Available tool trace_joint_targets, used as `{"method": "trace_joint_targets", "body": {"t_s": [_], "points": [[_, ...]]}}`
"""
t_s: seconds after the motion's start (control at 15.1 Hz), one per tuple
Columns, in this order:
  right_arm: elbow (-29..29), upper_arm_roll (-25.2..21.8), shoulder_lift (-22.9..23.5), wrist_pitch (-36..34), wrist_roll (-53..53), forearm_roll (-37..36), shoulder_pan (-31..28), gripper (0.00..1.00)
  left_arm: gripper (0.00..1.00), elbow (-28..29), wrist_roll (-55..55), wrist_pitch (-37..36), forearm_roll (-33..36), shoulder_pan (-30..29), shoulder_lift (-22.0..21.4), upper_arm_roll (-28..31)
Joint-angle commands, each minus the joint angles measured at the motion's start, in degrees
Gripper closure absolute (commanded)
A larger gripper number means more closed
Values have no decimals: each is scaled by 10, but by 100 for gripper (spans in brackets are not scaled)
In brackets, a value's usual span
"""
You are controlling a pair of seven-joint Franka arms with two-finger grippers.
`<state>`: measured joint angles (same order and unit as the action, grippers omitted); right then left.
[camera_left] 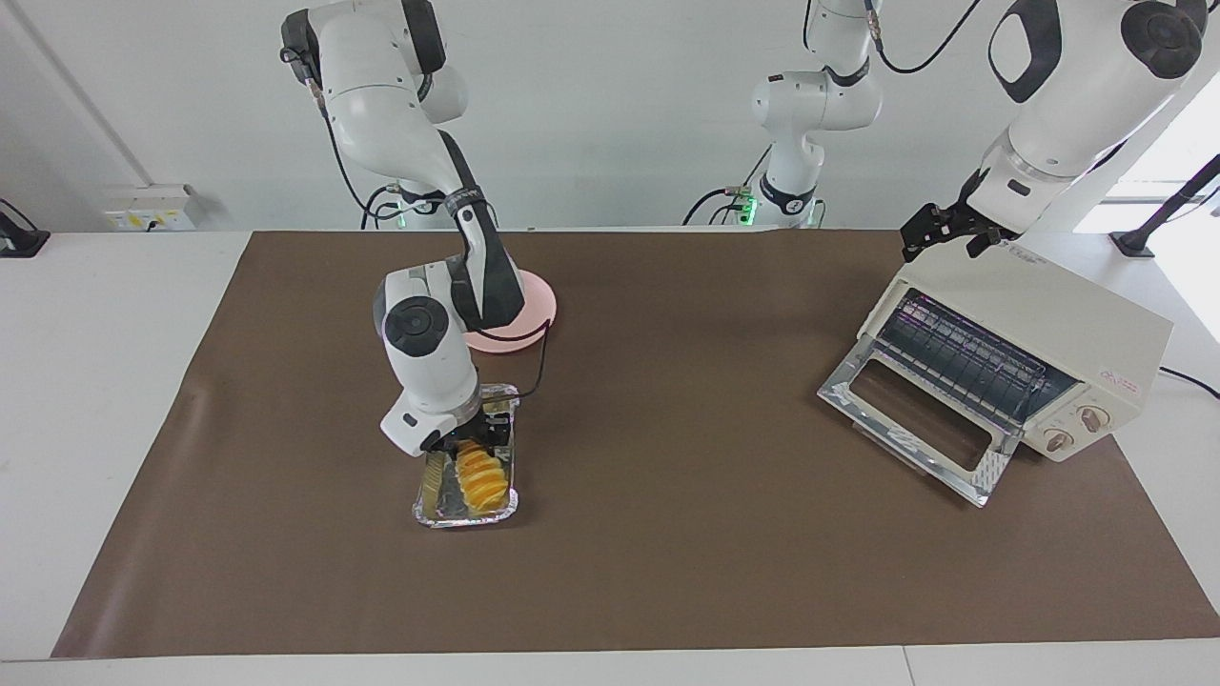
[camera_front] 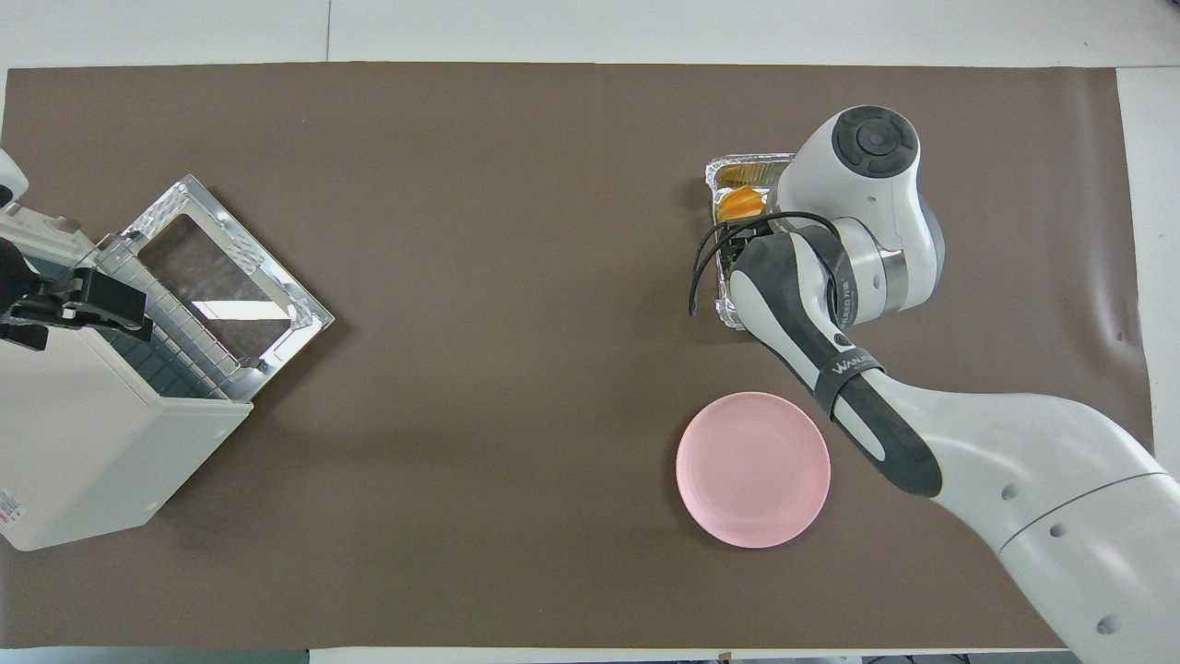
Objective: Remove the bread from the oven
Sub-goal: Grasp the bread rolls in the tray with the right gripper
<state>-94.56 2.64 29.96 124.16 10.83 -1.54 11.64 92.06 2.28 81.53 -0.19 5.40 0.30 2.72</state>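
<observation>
While the bread (camera_left: pixel 479 476) lies in the foil tray (camera_left: pixel 434 510) well away from the oven (camera_left: pixel 1029 357), toward the right arm's end of the table, it looks light, soft and easily crushed, best held gently across its sides near the middle. Right gripper (camera_left: pixel 467 440) sits low on the loaf's end nearer the robots, jaws around it, though I cannot tell whether they grip. Nearer the robots lies the plate (camera_front: pixel 753 469); the left gripper (camera_left: pixel 944 229) waits open above the oven's top.
</observation>
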Motion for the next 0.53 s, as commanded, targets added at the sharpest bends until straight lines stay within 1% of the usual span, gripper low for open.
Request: {"method": "trace_joint_targets", "body": {"t_s": [0.0,0.13,0.33,0.46], "points": [[13,3,-10,-32,2,-9,-4,100,0,10,1,6,11,3,-13,2],[38,3,-9,-59,2,-9,-4,100,0,10,1,6,11,2,-13,2],[44,3,-15,-74,2,-4,-5,100,0,10,1,6,11,3,-13,2],[45,3,-31,-91,2,0,-7,100,0,10,1,6,11,3,-13,2]]}}
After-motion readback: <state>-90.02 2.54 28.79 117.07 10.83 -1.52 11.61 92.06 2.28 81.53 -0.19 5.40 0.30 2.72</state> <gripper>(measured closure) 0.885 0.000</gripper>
